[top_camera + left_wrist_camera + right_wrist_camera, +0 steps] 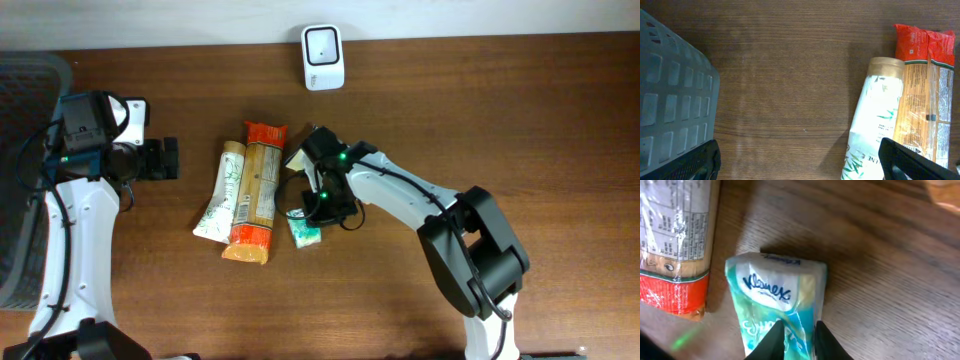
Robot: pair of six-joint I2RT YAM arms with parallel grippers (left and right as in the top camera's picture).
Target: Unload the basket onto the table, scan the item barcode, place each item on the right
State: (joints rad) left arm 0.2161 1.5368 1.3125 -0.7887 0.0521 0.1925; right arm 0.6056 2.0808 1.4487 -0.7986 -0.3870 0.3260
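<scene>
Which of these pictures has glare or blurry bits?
Overhead view: even light, sharp, only soft shadows beside the pasta packet. Left wrist view: pale sheen streaks the table. Right wrist view: the Kleenex pack reads clearly, the packet's wrapping glints, the top right corner is blurred, a green glow spots the wood.

A white tube (222,192) lies on the brown table (420,110). An orange packet (258,190) lies right beside it, touching. A gray basket (18,110) sits at the left.
</scene>
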